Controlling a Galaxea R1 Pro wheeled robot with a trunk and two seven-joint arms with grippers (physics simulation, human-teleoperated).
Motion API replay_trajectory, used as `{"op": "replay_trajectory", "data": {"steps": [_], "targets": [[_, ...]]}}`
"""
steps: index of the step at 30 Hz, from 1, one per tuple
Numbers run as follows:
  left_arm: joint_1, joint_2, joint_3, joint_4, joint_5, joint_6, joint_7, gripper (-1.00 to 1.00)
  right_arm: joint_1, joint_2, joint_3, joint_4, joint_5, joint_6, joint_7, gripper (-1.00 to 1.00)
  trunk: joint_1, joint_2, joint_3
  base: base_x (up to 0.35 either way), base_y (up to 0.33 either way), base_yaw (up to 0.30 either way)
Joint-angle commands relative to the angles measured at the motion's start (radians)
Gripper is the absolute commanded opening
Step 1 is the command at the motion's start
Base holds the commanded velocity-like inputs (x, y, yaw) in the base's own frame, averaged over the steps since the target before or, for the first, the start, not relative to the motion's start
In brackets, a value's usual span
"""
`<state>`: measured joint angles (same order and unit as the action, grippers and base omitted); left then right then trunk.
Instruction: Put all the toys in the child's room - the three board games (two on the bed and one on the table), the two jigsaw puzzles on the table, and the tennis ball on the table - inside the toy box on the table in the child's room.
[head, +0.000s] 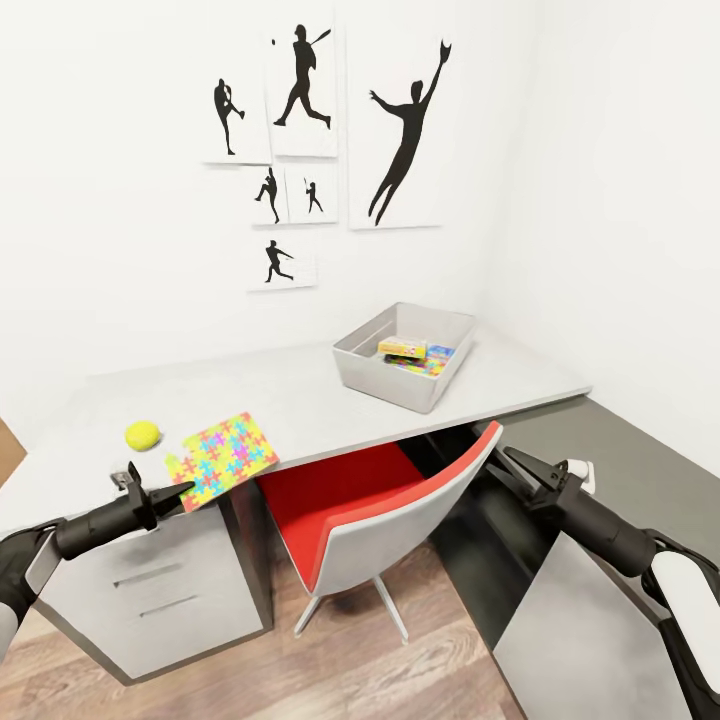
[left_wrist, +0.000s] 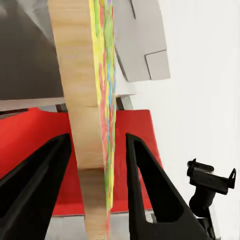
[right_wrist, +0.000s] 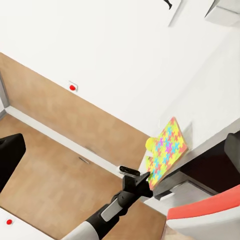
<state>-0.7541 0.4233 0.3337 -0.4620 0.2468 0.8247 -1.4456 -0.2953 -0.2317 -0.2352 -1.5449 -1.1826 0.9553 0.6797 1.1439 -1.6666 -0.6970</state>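
The table (head: 300, 395) bears toy box (head: 400, 375), tennis ball (head: 142, 434), puzzle (head: 222, 458).

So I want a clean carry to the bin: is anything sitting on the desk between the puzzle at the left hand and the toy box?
Nothing visible does. The jigsaw puzzle sits between the left hand's fingers; bare table runs to the toy box. The tennis ball lies off that path.

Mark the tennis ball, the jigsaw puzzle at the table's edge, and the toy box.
tennis ball (head: 142, 434): head view, centre of the ball.
jigsaw puzzle (head: 226, 454): head view, middle of its patterned face.
toy box (head: 385, 382): head view, its near outer wall.
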Motion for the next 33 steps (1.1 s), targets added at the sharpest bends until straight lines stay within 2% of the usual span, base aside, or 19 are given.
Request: {"op": "replay_trajectory", "data": {"steps": [1, 10, 15, 21, 33], "targets": [[-0.001, 0.000, 0.001, 0.000, -0.001, 0.007, -0.003, -1.00, -0.001, 0.000, -0.001, 0.000, 0.001, 0.005, 0.003, 1.00, 0.000, 0.000, -0.001, 0.000, 0.000, 0.000], [-0.001, 0.005, 0.002, 0.000, -0.001, 0.007, -0.012, -1.00, -0.001, 0.000, -0.001, 0.000, 0.001, 0.005, 0.003, 1.00, 0.000, 0.000, -0.001, 0.000, 0.000, 0.000], [-0.001, 0.011, 0.001, 0.000, -0.001, 0.006, -0.042, -1.00, -0.001, 0.000, -0.001, 0.000, 0.001, 0.005, 0.003, 1.00, -0.019, 0.035, 0.015, 0.000, 0.000, 0.000], [-0.001, 0.012, 0.001, 0.000, -0.001, 0.011, -0.048, -1.00, -0.001, 0.000, -0.001, 0.000, 0.001, 0.005, 0.003, 1.00, -0.042, 0.077, 0.034, 0.000, 0.000, 0.000], [-0.001, 0.015, -0.002, -0.019, -0.008, 0.134, -0.049, -1.00, -0.001, 0.000, -0.001, 0.000, 0.001, 0.005, 0.003, 1.00, -0.088, 0.161, 0.071, 0.000, 0.000, 0.000]]}}
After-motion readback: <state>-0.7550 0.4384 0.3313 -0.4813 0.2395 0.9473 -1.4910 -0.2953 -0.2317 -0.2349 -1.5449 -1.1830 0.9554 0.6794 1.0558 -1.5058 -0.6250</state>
